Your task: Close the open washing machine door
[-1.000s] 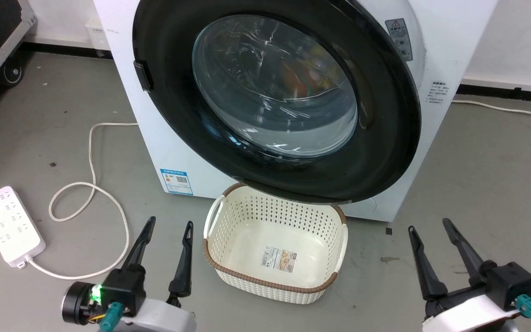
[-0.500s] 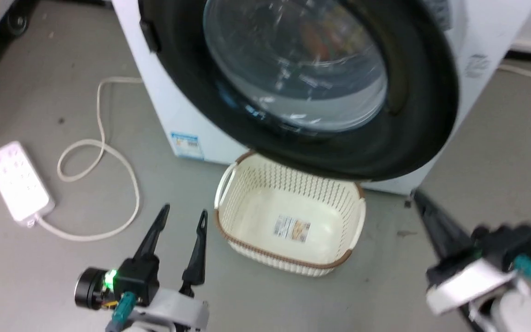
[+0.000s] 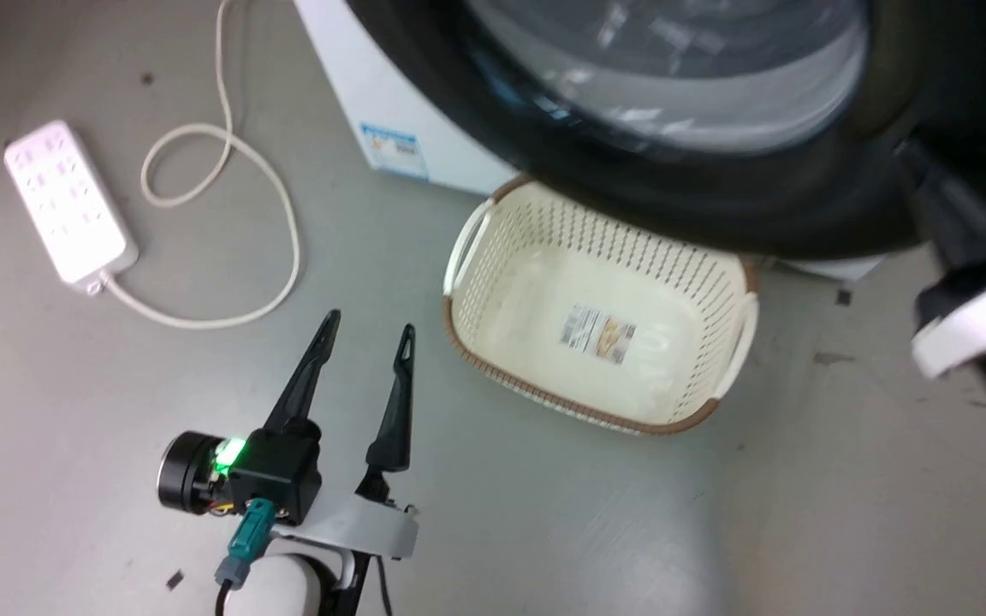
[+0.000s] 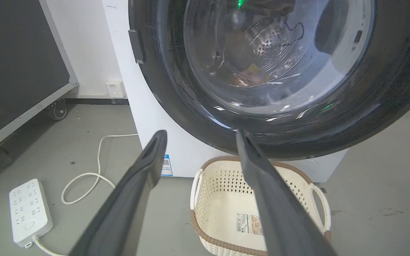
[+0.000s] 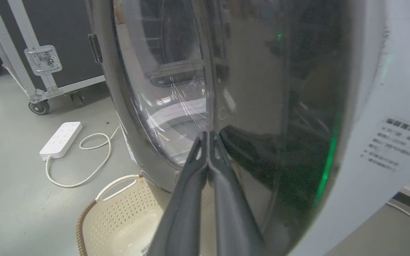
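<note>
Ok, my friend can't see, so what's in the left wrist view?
The washing machine door, a black ring around bulging clear glass, spans the top. The left gripper points two dark fingers, spread apart, toward it. On the floor sit a cream perforated basket below the door and a white power strip at left.

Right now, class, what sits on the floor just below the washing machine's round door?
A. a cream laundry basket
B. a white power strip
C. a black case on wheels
A: the basket stands with its far rim tucked under the lower edge of the door, while the power strip lies well off to the left.
</note>
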Controlling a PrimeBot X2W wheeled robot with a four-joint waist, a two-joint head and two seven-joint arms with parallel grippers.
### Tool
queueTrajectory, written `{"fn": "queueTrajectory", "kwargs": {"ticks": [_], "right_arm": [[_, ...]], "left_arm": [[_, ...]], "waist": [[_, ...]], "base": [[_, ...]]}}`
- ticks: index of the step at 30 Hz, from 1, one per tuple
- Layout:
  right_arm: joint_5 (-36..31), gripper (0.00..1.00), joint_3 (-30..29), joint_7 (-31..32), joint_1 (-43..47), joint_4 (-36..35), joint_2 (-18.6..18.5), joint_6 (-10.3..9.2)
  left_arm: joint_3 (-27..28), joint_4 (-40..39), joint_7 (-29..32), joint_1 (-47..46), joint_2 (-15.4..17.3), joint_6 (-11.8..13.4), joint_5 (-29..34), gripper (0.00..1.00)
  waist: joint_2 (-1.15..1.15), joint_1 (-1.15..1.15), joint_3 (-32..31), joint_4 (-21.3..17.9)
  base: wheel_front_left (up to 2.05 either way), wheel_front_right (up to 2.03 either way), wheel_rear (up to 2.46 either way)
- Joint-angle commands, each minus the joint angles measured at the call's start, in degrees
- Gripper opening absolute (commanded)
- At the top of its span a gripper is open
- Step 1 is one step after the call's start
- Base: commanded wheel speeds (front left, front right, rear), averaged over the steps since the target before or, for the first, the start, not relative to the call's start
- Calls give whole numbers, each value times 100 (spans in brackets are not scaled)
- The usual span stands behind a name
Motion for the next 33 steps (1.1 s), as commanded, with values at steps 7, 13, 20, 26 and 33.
{"fn": "queueTrajectory", "kwargs": {"ticks": [7, 13, 20, 26, 33], "right_arm": [[493, 0, 34, -18, -995, 883, -349, -19], [993, 0, -8, 22, -1689, 1556, -335, -19], [1178, 0, 46, -2, -2086, 2003, -281, -19], [1098, 0, 68, -21, -1877, 1974, -131, -19], [517, 100, -292, -23, -791, 1269, 182, -19]], "left_arm": [[-165, -119, -25, -201, -9, 159, -41, 100], [-266, -141, -25, -287, -9, 239, -59, 100], [-320, -89, -25, -361, -10, 285, -56, 100], [-258, -3, -25, -305, -10, 258, -53, 100], [-32, 150, -25, -77, -10, 134, -129, 100]], "waist": [[0, -1, 388, 207], [0, -1, 535, 213], [0, -1, 541, 169], [0, -1, 204, 21], [0, -1, -586, -253]], "base": [[0, 0, 0], [0, 0, 0], [0, 0, 0], [0, 0, 0], [0, 0, 0]]}}
